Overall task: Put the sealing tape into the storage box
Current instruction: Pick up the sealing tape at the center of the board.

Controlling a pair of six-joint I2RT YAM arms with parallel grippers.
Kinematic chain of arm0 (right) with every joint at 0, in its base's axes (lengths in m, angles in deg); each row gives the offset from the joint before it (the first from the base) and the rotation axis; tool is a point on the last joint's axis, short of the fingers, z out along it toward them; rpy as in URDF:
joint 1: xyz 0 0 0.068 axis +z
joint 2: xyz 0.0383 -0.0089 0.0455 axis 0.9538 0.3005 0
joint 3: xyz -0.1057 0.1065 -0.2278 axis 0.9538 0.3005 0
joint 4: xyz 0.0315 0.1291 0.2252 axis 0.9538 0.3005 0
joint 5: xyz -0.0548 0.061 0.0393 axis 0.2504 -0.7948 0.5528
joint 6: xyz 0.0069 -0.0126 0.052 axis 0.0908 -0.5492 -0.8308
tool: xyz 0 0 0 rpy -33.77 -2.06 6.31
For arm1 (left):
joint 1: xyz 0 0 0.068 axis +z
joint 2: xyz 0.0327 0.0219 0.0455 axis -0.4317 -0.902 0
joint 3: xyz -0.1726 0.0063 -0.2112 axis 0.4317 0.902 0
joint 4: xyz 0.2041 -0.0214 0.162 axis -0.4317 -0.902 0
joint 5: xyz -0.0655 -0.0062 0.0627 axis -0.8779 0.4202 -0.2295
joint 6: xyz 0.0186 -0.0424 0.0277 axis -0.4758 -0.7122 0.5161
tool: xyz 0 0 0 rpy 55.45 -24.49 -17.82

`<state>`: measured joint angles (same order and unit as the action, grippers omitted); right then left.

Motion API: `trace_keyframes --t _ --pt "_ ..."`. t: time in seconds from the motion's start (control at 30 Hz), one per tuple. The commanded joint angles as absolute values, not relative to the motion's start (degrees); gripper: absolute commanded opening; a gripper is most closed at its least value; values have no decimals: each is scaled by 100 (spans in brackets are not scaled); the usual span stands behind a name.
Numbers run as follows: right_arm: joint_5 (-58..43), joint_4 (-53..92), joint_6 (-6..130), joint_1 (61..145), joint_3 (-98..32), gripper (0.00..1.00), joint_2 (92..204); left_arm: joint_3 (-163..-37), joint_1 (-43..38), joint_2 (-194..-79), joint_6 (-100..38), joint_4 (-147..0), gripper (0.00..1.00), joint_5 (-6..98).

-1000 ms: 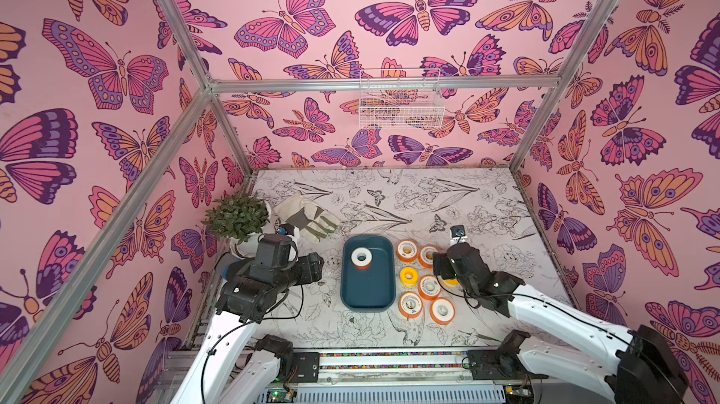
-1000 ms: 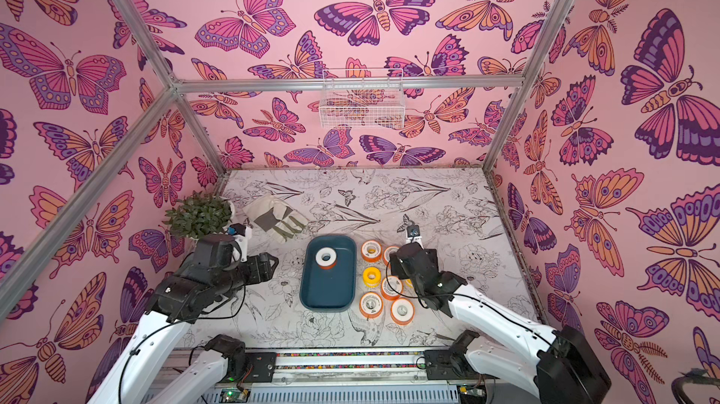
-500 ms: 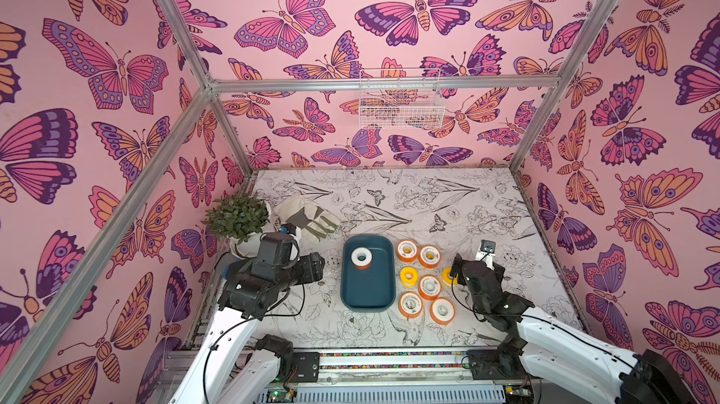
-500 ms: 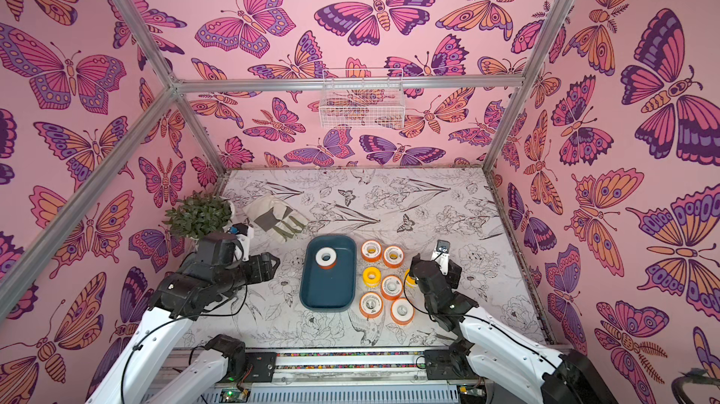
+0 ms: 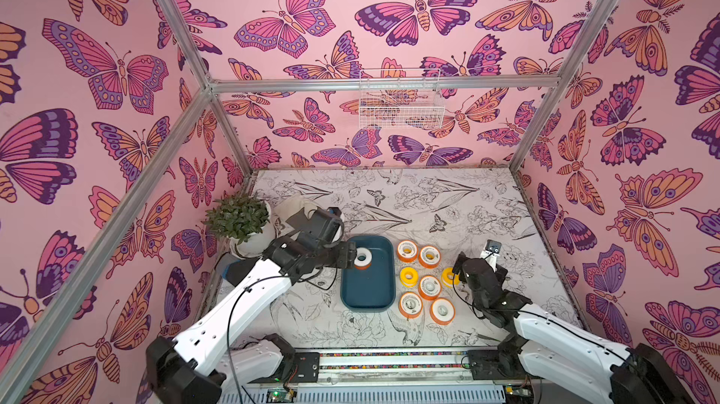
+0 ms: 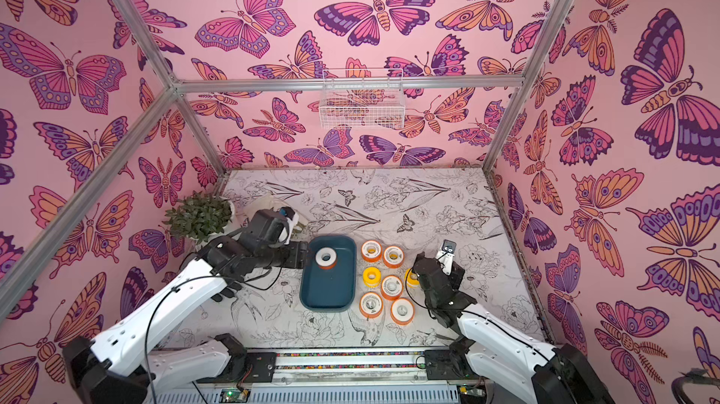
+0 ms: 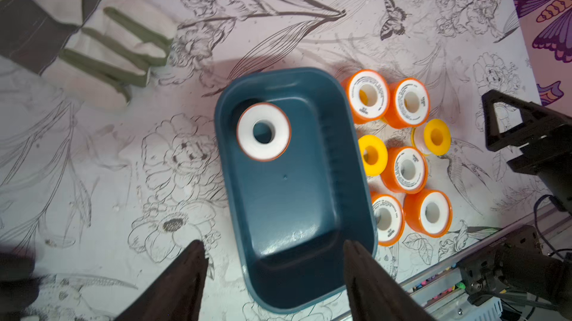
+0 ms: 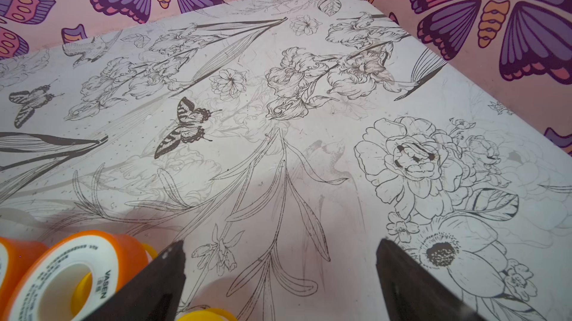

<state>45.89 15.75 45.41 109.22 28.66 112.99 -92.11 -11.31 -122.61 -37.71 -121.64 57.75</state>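
one orange spool lies flat in the far end of your storage box, and the box sits on the worktop near the middle of its front edge. your left gripper hovers above the box, jaws spread apart and holding nothing. seven more spools crowd the worktop just off the box's right side, five orange and two yellow, all lying flat. your right gripper is at the right of that cluster, jaws released wide and empty. a work glove and a potted plant sit near the left edge.
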Motion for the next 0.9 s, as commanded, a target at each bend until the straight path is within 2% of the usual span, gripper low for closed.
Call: trace_keyframes --t 0.0,0.33,0.47,0.87 --pt "4704 1646 4414 10863 2835 99 11328 -9807 -1488 -13156 -3418 -12056 78 5890" --pt "4593 1653 4388 10811 2809 99 11418 -12001 -2025 -15833 -2206 -12322 87 4999" --pt "4557 1655 4387 10794 2799 99 11450 -12753 -2100 -16578 -1978 -12464 90 4583" --pt "4532 1697 4327 10745 2791 99 11459 -14714 -2502 -18286 -1530 -13266 96 4749"
